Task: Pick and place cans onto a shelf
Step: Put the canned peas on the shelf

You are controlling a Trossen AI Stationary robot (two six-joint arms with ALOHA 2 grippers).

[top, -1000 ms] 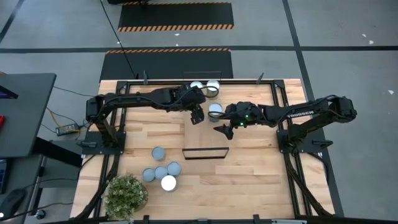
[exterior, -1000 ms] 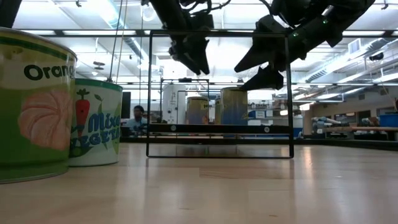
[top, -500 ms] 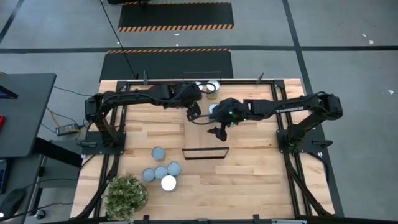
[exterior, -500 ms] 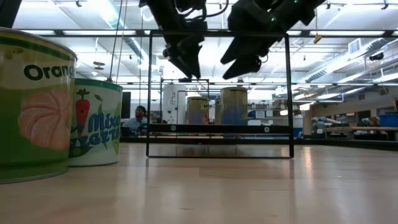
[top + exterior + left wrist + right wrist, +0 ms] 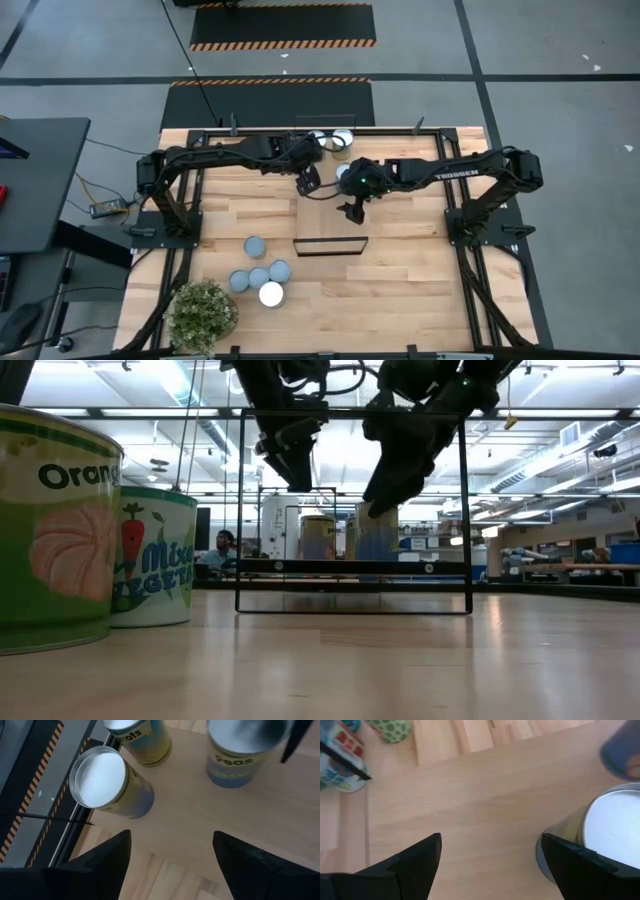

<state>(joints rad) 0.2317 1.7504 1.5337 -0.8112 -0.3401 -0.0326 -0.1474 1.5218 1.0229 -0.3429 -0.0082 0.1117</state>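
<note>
Swung in toward the left tool (image 5: 313, 185), the right tool (image 5: 349, 211) gapes wide beside an upright cylindrical silver-topped can (image 5: 612, 837); left gapes too.

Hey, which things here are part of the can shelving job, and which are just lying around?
Job: cans, shelf, left gripper, right gripper, both open.
Lying about: potted plant, dark desk beside the table.

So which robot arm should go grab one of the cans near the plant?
Probably the left. Both grippers, left and right, hang open over the shelf mid-table, but the loose cans beside the plant lie on the left arm's side, so its path looks shorter. It's close, though.
</note>
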